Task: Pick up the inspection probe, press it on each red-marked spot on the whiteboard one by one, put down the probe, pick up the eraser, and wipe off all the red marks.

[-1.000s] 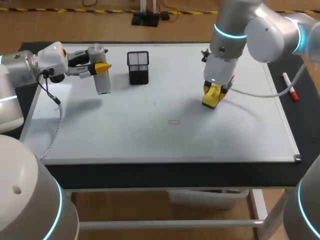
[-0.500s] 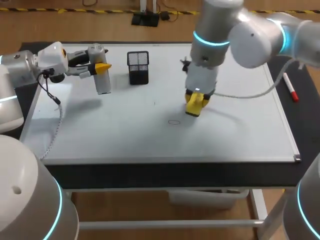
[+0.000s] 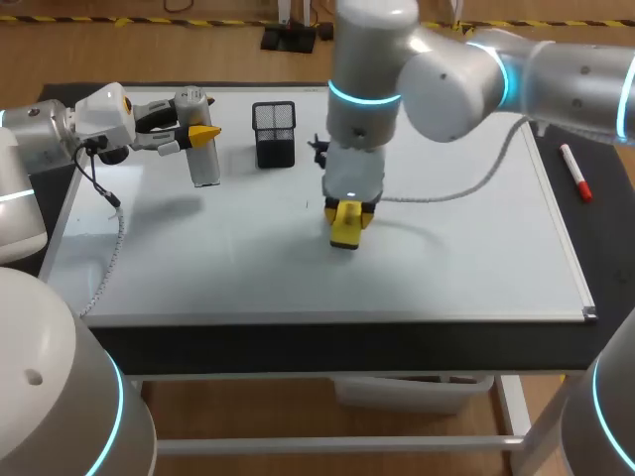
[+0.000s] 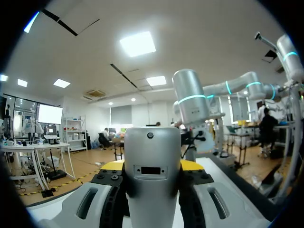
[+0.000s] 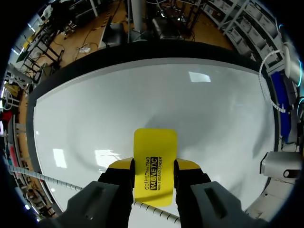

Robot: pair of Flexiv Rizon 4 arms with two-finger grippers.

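Note:
The silver inspection probe [image 3: 202, 151] is upright over the whiteboard's far left part, with my left gripper [image 3: 201, 133] shut on it. In the left wrist view the probe [image 4: 152, 161] fills the space between the yellow tips of the left gripper [image 4: 152, 166]. My right gripper [image 3: 345, 220] is shut on the yellow eraser [image 3: 344, 228], which is down near the middle of the whiteboard [image 3: 248, 268]. In the right wrist view the eraser [image 5: 154, 161] juts out ahead of the right gripper [image 5: 154, 167] over the white surface. No red mark shows on the board.
A black mesh pen holder [image 3: 275, 134] stands at the back of the board, just right of the probe. A red-capped marker [image 3: 576, 174] lies on the dark strip past the board's right edge. My left arm's white cable [image 3: 111, 238] hangs over the left side.
My right arm slid the eraser leftward from the board's right-middle to its centre, covering the faint oval mark seen earlier. The left arm and probe kept still.

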